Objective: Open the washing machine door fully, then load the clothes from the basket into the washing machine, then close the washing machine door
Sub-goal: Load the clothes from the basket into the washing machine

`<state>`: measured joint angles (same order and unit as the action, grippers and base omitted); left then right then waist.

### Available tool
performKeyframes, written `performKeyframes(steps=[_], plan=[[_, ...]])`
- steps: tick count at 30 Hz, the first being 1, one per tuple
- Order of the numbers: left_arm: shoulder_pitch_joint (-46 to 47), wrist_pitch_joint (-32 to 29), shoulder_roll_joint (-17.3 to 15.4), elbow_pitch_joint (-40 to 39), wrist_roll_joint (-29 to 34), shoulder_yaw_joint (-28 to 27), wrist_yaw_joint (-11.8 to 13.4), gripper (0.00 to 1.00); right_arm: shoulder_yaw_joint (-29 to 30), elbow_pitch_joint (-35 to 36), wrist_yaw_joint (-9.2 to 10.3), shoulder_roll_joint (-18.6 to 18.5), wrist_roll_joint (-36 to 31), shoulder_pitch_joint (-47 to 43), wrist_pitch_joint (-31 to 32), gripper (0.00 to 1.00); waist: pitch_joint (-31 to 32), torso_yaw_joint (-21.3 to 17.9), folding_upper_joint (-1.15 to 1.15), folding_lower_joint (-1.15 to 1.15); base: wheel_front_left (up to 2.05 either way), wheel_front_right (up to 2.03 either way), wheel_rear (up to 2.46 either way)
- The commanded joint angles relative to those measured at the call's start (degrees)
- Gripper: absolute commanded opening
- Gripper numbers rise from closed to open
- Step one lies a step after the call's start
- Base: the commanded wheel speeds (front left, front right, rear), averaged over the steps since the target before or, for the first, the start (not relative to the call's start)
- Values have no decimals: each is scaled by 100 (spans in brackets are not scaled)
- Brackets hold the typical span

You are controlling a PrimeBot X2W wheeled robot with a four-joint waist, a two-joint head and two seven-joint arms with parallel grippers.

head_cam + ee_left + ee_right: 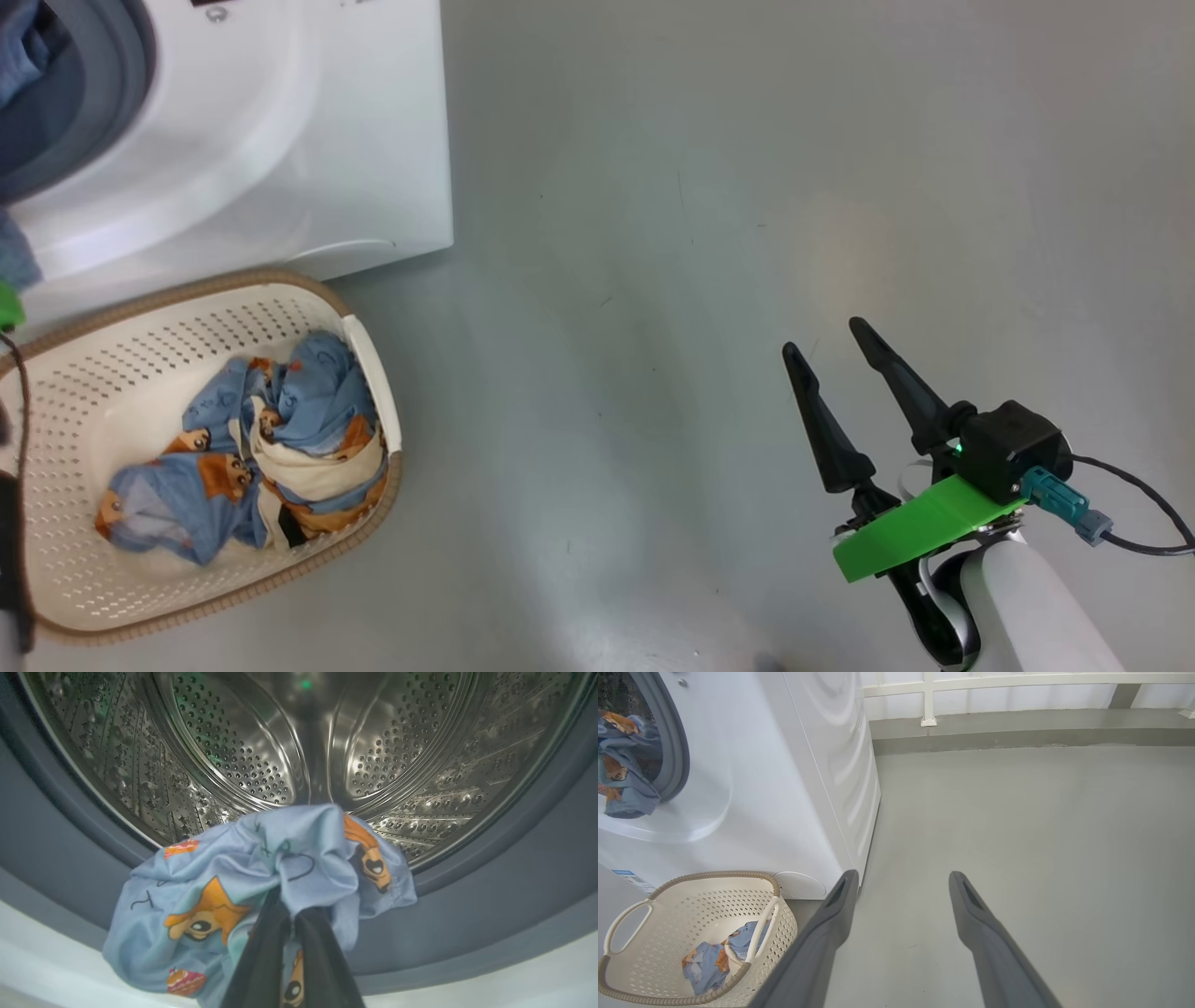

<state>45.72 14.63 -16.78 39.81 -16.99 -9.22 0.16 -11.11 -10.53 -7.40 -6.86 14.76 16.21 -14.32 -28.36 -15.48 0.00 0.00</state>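
Observation:
The washing machine stands at the upper left; its door is out of view. In the left wrist view my left gripper is shut on a light blue piece of the clothes, which hangs at the mouth of the steel drum, over the grey-blue seal. That piece also hangs before the opening in the right wrist view. More clothes lie in the basket on the floor in front of the machine. My right gripper is open and holds nothing, over bare floor to the right.
Grey floor stretches right of the machine and basket. In the right wrist view a wall with a white rail closes the far end. A cable trails from the right wrist.

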Motion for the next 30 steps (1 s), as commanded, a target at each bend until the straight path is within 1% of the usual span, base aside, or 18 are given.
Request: performKeyframes(steps=[1,6,10,13,14,15,20,27,28,30], plan=[[-38,28,-331,-287,109,-83,-22,0,-134,121,-9,15,55,-150,-68,100,-52,-3,0,0,0,0,0],[378,-351,-603,-625,214,32,-5,0,-161,152,-9,25,85,-86,-68,100,-270,-42,0,0,0,0,0],[966,-790,-902,-797,319,151,-21,0,-174,183,-9,32,109,-14,-68,100,-526,-109,0,0,0,0,0],[1480,-1101,-1102,-787,361,230,-63,0,-176,204,-9,47,137,52,-68,100,-728,-182,0,0,0,0,0],[1820,-1273,-1244,-710,412,291,-86,0,-184,214,-9,65,156,93,-68,100,-856,-237,0,0,0,0,0],[1987,-1349,-1320,-651,453,324,-85,0,-190,218,-9,77,167,116,-68,100,-921,-266,0,0,0,0,0],[2782,-1522,-1597,-249,604,475,-103,0,-220,223,-9,133,221,224,-68,100,-1204,-404,0,0,0,0,0],[3624,-1500,-1737,514,741,687,-133,0,-286,257,-9,191,264,363,-68,100,-1488,-527,0,0,0,0,0],[3624,-1500,-1737,514,741,687,-133,0,-286,257,-9,191,264,363,-68,100,-1488,-527,0,0,0,0,0],[3895,-1431,-1764,805,833,817,-151,0,-310,252,-9,205,275,399,-68,100,-1578,-563,0,0,0,0,0]])
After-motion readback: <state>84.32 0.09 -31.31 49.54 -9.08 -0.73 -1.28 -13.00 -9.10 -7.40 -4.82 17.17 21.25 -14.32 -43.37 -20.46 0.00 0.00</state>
